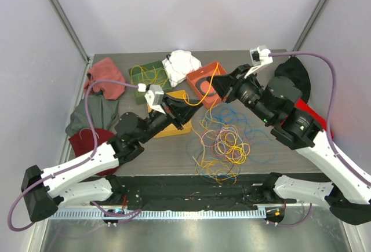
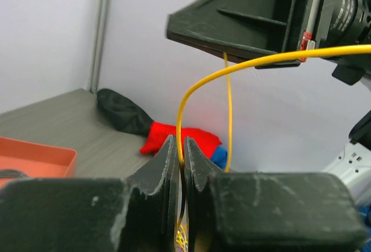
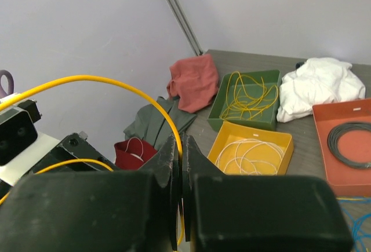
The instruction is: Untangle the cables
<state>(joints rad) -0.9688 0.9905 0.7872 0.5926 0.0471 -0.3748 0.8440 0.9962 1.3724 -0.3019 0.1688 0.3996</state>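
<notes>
Above the middle of the worktop [image 1: 168, 154], the two arms meet tip to tip with a yellow cable [image 3: 87, 79] strung between them. The left gripper [image 2: 181, 150] is pinched together on this cable, which rises from between its fingers and bends away in an arch towards the other arm. The right gripper [image 3: 179, 148] is likewise clamped on the yellow cable, which curves up out of its fingers and over to the left. In the overhead view the held piece runs close by the orange tray [image 3: 327, 171] and trails down towards the heap below.

The rest of the cables [image 1: 225, 143] lie in a loose tangle on the worktop in front of the arms: yellow, pink, orange and white loops heaped together, with blue loops spread out on the right side of the heap.

Behind the arms, the orange tray holds a dark coil [image 3: 348, 139]. A green tray [image 3: 243, 124] contains yellow loops and a yellow tray [image 3: 219, 142] contains white ones. A white cloth [image 3: 316, 87] lies beside the green tray, and a pink cloth [image 3: 194, 81] sits near the left wall.
</notes>
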